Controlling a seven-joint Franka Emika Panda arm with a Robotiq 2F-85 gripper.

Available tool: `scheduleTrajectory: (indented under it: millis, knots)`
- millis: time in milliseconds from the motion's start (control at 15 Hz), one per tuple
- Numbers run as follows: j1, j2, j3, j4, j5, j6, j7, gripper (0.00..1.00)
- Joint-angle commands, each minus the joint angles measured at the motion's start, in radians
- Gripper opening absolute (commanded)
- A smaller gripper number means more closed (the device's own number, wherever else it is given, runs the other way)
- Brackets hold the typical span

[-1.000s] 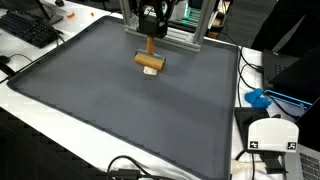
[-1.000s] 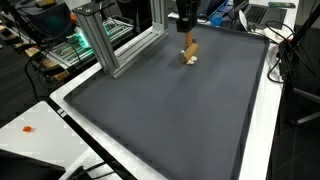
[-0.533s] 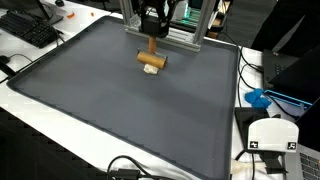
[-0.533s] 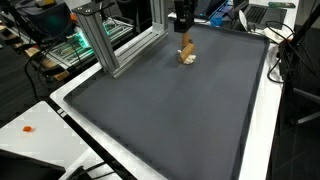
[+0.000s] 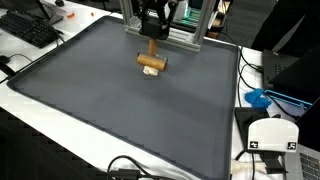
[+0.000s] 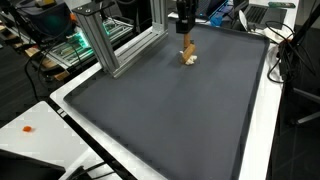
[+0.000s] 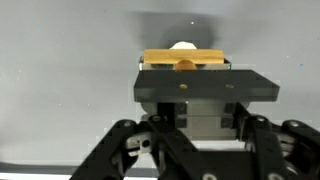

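A wooden T-shaped tool [image 5: 151, 62] stands upright near the far edge of the dark grey mat [image 5: 120, 110], with its thin handle pointing up and its cylindrical head at the mat surface. My gripper [image 5: 152, 28] comes straight down from above and is shut on the top of the handle. In both exterior views the tool [image 6: 188, 53] hangs directly below the gripper [image 6: 185, 24]. In the wrist view the wooden head [image 7: 182, 60] shows just beyond the dark closed jaws of the gripper [image 7: 190, 86], with something white behind it. Whether the head touches the mat I cannot tell.
An aluminium frame [image 5: 170, 32] stands right behind the gripper, and its post [image 6: 100, 40] rises beside the mat. A keyboard [image 5: 30, 28] lies off the mat. A blue object [image 5: 258, 98], a white device [image 5: 270, 135] and cables sit along the mat's side.
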Motion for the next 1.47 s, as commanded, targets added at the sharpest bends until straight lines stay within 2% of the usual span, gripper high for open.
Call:
scheduleTrajectory:
  millis: [0,267,533,1000,1400]
  knots:
    - [0.016,0.048,-0.016,0.007,-0.058,0.067,0.045,0.35]
    - [0.02,0.074,-0.025,0.016,-0.125,0.103,0.135,0.35]
    - [0.033,0.095,-0.04,0.041,-0.149,0.079,0.236,0.35]
    - [0.043,0.096,-0.042,0.073,-0.057,-0.05,0.312,0.35]
    - [0.041,0.097,-0.031,0.093,0.055,-0.16,0.293,0.35]
